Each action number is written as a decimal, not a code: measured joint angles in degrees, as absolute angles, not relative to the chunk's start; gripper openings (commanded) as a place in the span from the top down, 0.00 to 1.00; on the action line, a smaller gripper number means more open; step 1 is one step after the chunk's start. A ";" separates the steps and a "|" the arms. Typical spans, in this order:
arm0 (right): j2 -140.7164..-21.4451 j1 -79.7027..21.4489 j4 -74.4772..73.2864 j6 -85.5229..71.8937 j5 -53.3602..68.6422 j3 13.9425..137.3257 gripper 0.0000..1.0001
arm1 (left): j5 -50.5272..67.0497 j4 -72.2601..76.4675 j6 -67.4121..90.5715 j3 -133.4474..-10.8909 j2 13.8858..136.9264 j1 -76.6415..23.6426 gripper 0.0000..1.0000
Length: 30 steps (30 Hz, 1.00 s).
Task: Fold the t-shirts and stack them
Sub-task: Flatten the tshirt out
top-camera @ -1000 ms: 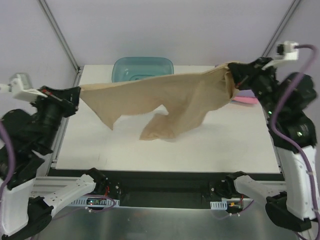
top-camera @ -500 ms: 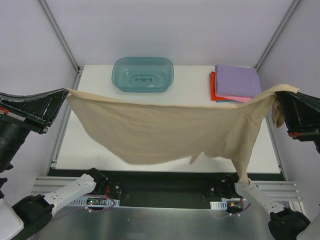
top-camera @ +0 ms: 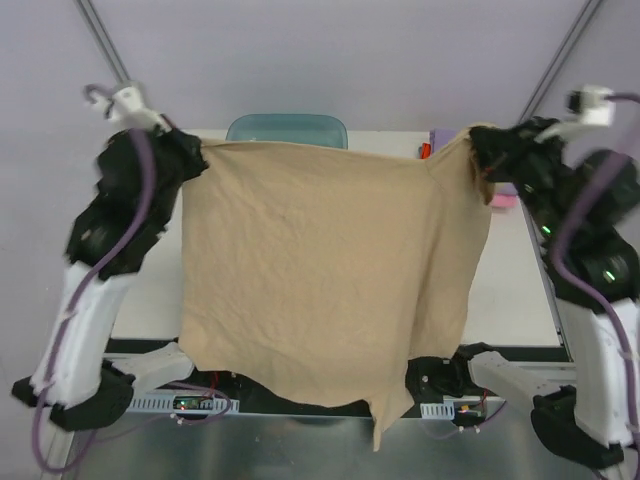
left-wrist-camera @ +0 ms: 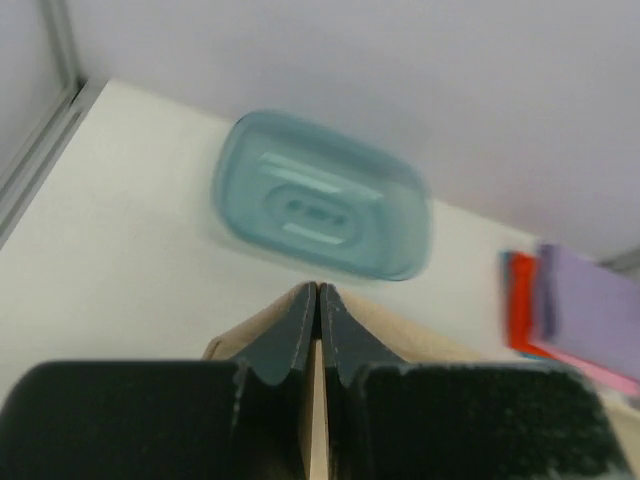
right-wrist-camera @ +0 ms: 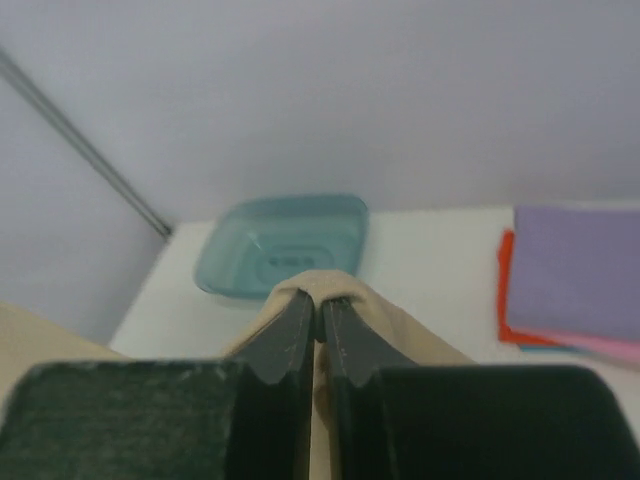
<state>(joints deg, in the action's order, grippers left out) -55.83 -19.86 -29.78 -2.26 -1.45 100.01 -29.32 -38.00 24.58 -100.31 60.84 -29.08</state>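
Left tool [left-wrist-camera: 317, 292]: clamped shut on one top corner of the tan-beige soft cloth t-shirt [top-camera: 320, 270].
Right tool [right-wrist-camera: 320, 300]: pinching the opposite corner.
T-shirt: hangs spread between both tools, above the white worktop [top-camera: 515, 290].
Translucent teal plastic tub [left-wrist-camera: 320, 208]: 12 o'clock.
Folded lilac, pink and red-orange cloth shirts [right-wrist-camera: 575, 265]: stacked at 2 o'clock.

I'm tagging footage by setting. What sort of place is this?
Likely a robotics lab cell: white table, metal frame post, left arm and right arm holding a tan t-shirt.
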 measured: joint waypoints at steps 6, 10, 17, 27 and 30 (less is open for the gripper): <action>-81.23 -19.77 -27.75 -2.20 -8.60 89.52 0.26 | -25.34 -37.01 28.75 -86.26 85.91 -12.14 0.01; -98.26 -19.68 -29.45 -1.96 -8.34 89.41 0.03 | -23.62 -39.07 29.43 -83.53 97.78 -10.90 0.01; -96.97 -19.70 -29.45 -2.46 -5.96 83.09 0.03 | -21.12 -39.05 31.18 -78.70 91.02 -11.25 0.01; -86.02 -20.05 -25.15 -5.23 3.53 63.64 0.03 | -13.43 -35.99 34.44 -58.13 78.54 -11.25 0.01; -88.99 -20.18 -25.12 -5.80 5.39 62.24 0.03 | -11.40 -35.14 35.03 -53.28 78.52 -11.11 0.01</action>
